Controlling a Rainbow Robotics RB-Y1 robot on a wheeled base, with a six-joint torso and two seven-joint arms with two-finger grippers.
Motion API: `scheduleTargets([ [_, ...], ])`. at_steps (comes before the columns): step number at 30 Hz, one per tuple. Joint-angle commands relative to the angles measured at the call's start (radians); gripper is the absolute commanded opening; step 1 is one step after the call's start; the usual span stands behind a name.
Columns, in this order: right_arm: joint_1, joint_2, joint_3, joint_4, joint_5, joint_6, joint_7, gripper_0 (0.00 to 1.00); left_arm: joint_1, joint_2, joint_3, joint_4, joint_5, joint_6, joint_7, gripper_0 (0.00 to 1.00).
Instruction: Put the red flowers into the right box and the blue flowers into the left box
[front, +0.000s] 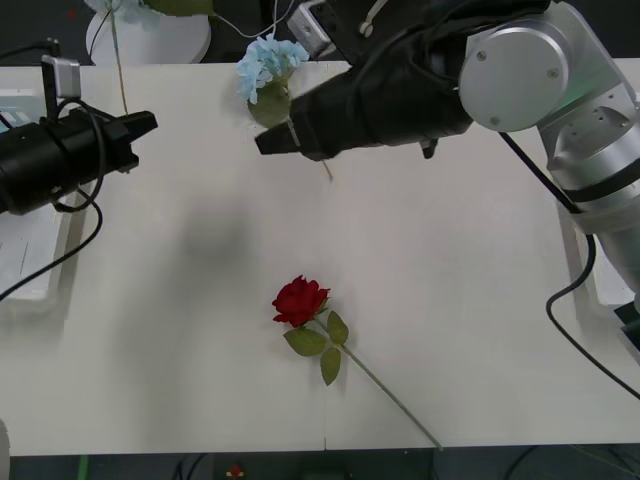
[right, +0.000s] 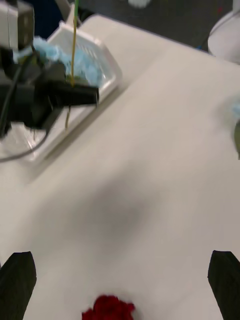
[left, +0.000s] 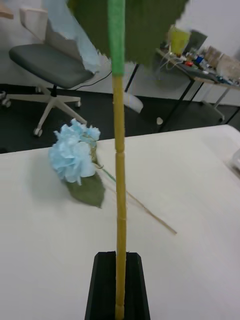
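One red flower (front: 300, 300) lies on the table's near middle, its stem running toward the front edge; its bloom (right: 108, 308) sits nearer the front edge than my open right gripper (right: 120, 270). In the front view that right gripper (front: 270, 141) hangs over the table's far part. A blue flower (front: 268, 66) lies at the far edge, also seen as the blue flower (left: 75, 152). My left gripper (front: 143, 125) is shut on the stem (left: 119, 200) of another blue flower held upright. The left box (right: 107, 60) holds blue flowers. The right box (front: 606, 285) peeks from under my right arm.
A white round base (front: 150, 38) stands beyond the far edge. An office chair (left: 47, 65) and a cluttered desk (left: 200, 55) are in the room behind. Black cables (front: 575, 320) hang off both arms.
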Motion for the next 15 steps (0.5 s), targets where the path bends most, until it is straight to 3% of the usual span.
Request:
scheduleTargets([
  [1, 0.008, -0.086, 0.004, -0.106, -0.008, 0.079, -0.053, 1.0, -0.111, 0.054, 0.08, 0.023, -0.258, 0.086, 0.06, 0.0],
  [10, 0.158, -0.164, 0.012, -0.318, 0.054, 0.334, -0.125, 1.0, -0.13, 0.163, 0.218, 0.021, -0.64, 0.105, 0.095, 0.0],
  [15, 0.199, -0.172, 0.092, -0.401, 0.173, 0.448, -0.223, 1.0, -0.13, 0.201, 0.308, 0.02, -0.817, 0.115, 0.097, 0.0],
])
